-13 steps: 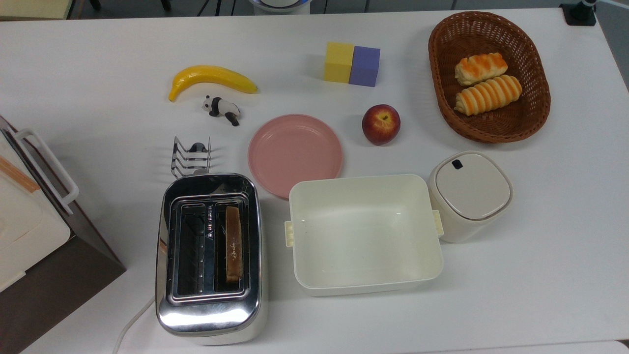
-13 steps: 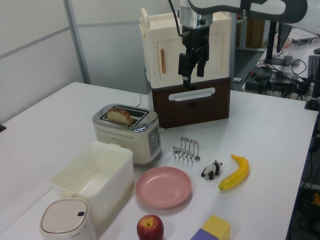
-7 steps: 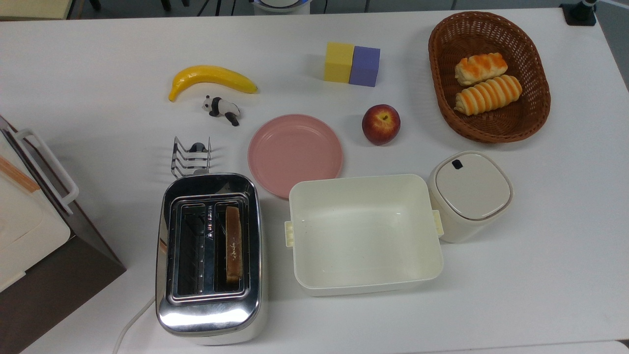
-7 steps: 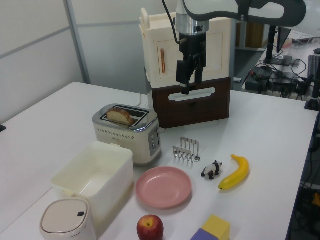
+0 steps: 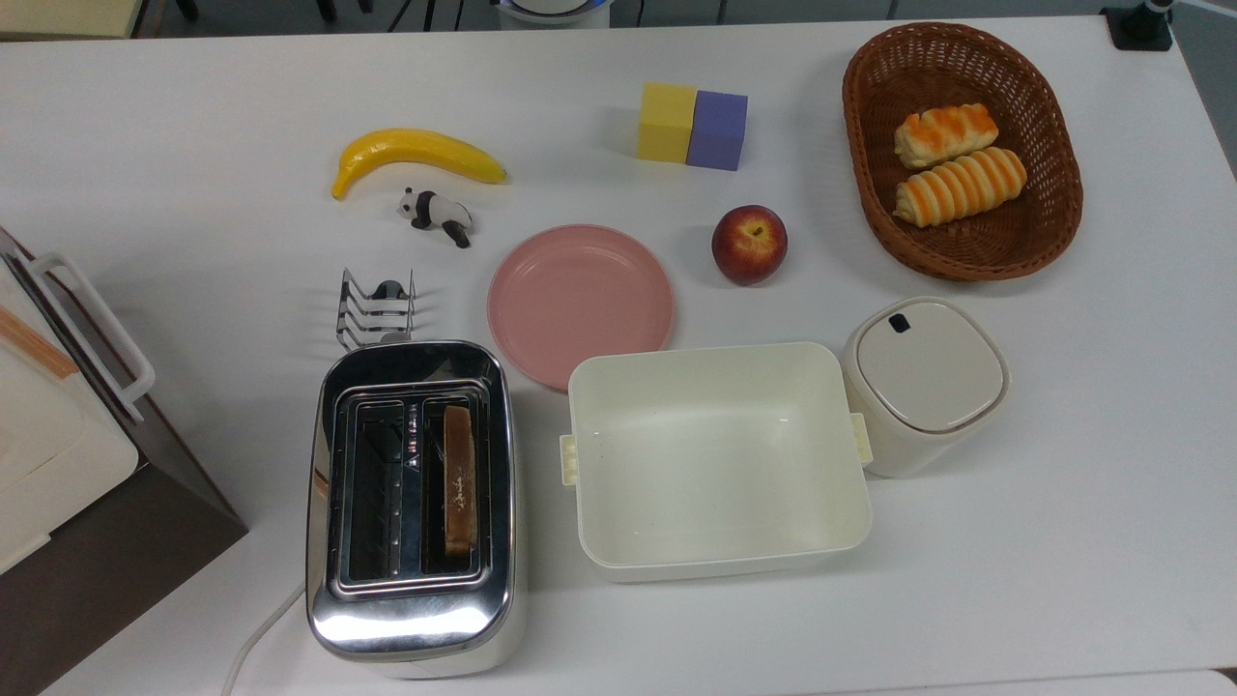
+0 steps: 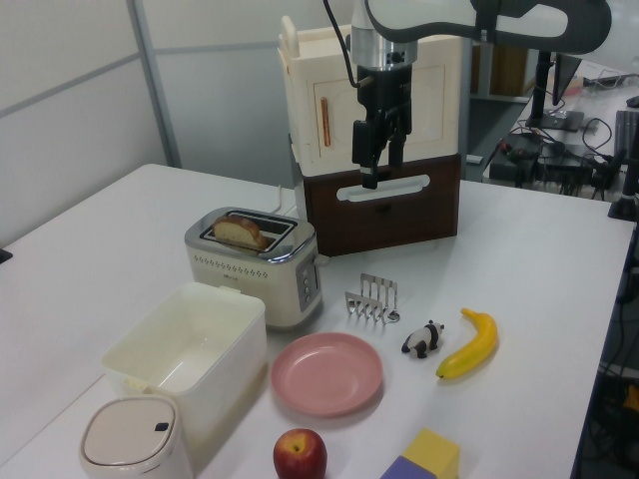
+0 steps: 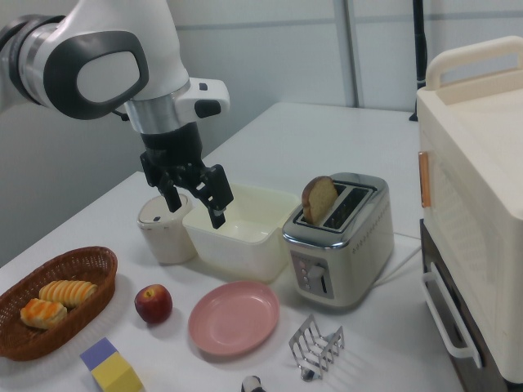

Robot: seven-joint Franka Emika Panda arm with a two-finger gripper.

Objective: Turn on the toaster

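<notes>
- White worktop [image 5: 193,87] carries everything;
- chrome toaster [image 5: 411,507] sits beside the cream tub [image 5: 715,459], at the top view's lower left, a bread slice [image 5: 459,478] standing in one slot;
- claw [image 7: 196,200] hangs above the worktop, fingers parted, holding nothing.

Compared with the earliest picture, we see that the gripper [image 6: 380,163] has moved a little toward the left view's left and slightly lower, in front of the white-and-brown appliance [image 6: 374,140]. The arm's wrist above it has shifted the same way. Since the picture half a second ago, we find almost no further movement. Its fingers stand apart, as they did before.
</notes>
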